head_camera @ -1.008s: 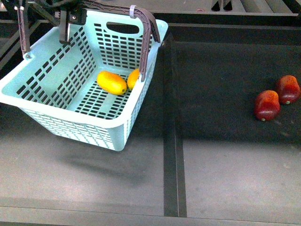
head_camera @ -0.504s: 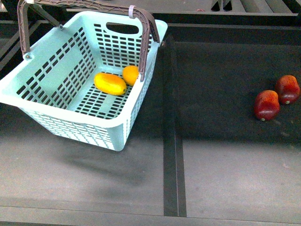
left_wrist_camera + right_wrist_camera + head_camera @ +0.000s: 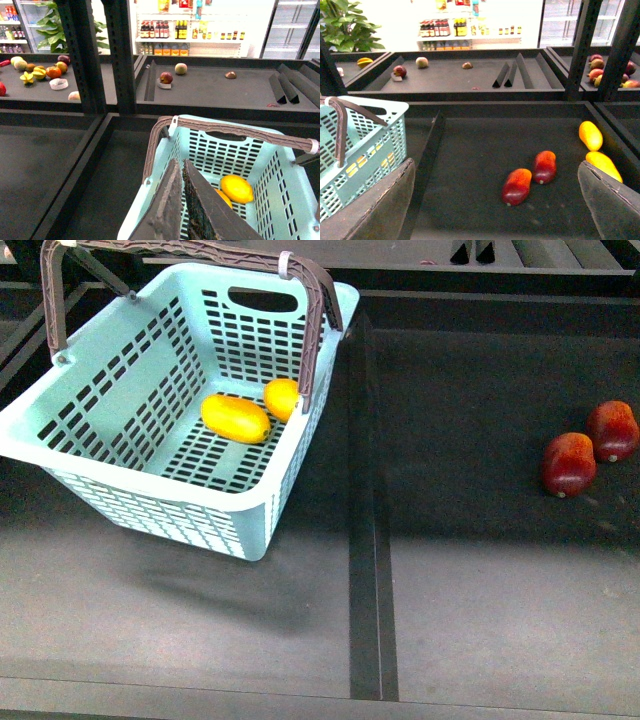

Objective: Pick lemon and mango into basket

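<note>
Since a second ago the dark arm that hung over the basket's point(image 3: 150, 490) far left corner has gone from the front view, and the fruit inside has rolled a little: the lemon point(image 3: 283, 398), then half hidden behind the handle point(image 3: 312, 325), now shows more fully.

Nearest to me is bare worktop point(image 3: 200, 620). Beyond it the basket sits at an angle on the left. In it the mango point(image 3: 236, 418) lies flat, its long axis running left to right and a touch toward me, with the lemon just beside its far right end, close under the handle post. Both task fruits look to be in.

The left gripper point(image 3: 181, 167) hovers above the basket's rim with its jaws pressed together on nothing; the fruit lies down and ahead of it, so this arm is much the nearer. The right gripper point(image 3: 495, 200) has its jaws spread wide and empty over the right-hand tray, where two red fruits point(image 3: 568, 463) lie side by side; two more yellow ones point(image 3: 590, 135) beyond them are probably mangoes, though I can't be sure.
</note>
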